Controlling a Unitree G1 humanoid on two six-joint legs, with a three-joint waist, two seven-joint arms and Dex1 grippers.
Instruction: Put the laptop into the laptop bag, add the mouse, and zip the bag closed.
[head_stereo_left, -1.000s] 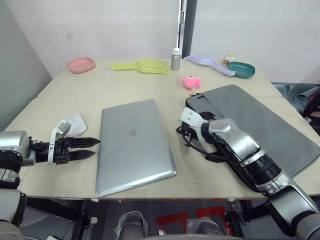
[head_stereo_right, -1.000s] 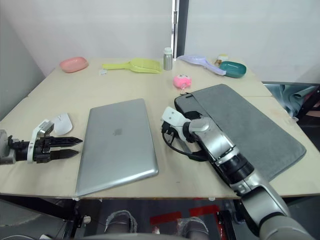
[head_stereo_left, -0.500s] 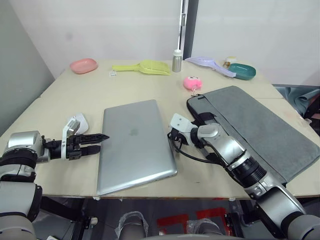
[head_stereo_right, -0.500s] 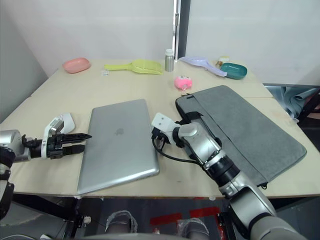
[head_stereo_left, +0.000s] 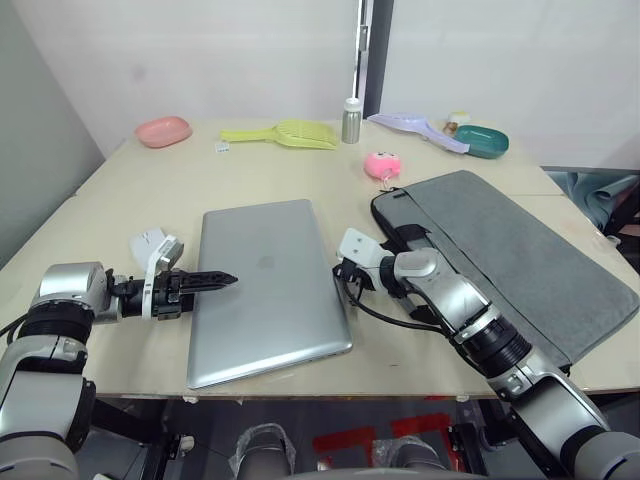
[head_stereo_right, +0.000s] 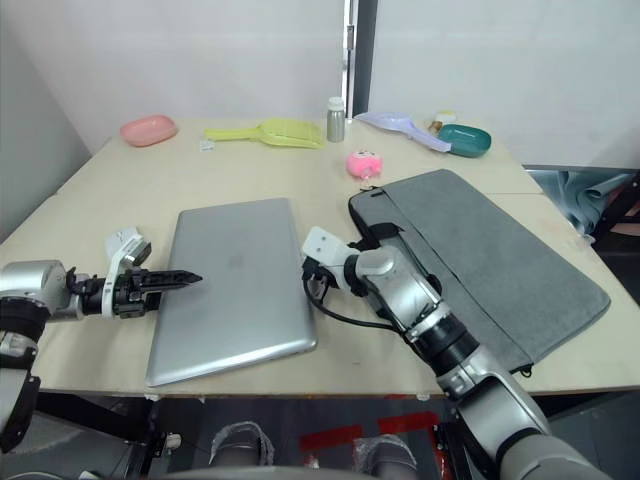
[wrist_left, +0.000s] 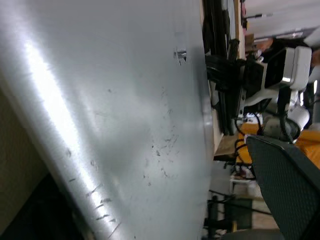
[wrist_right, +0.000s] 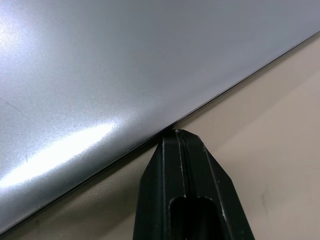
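Since a second ago, left end effector (head_stereo_left: 222, 279) has come in from the counter's left edge, and its black fingertips now lie over the left edge of the thin silver metal laptop (head_stereo_left: 268, 285); fingers wide open, holding nothing. Right end effector (wrist_right: 176, 134) has moved from beside the bag to the laptop's right edge. In the right wrist view its two fingers sit pressed together, tip touching the laptop's edge where it meets the beige wooden counter (head_stereo_left: 150, 190).

Laptop lies flat, lid closed, at counter centre, long axis running 6 to 12 o'clock, front corner near the counter's near edge. Flat grey fabric laptop bag (head_stereo_left: 520, 250) with black trim lies at 3 o'clock of the laptop, apart from it, angled, with the right arm crossing its near-left corner. Small white mouse (head_stereo_left: 150, 243) sits at 9 o'clock of the laptop, just behind the left wrist, partly hidden.

Far row, well apart from the laptop: pink oval dish (head_stereo_left: 163, 130) at 11 o'clock, yellow-green plastic scoop (head_stereo_left: 285, 133), small metal bottle (head_stereo_left: 351, 120) at 12 o'clock, pale lilac scoop (head_stereo_left: 415, 126), teal bowl (head_stereo_left: 482, 141) at 1 o'clock. Pink round plush toy (head_stereo_left: 381, 164) sits just beyond the bag's far-left corner.
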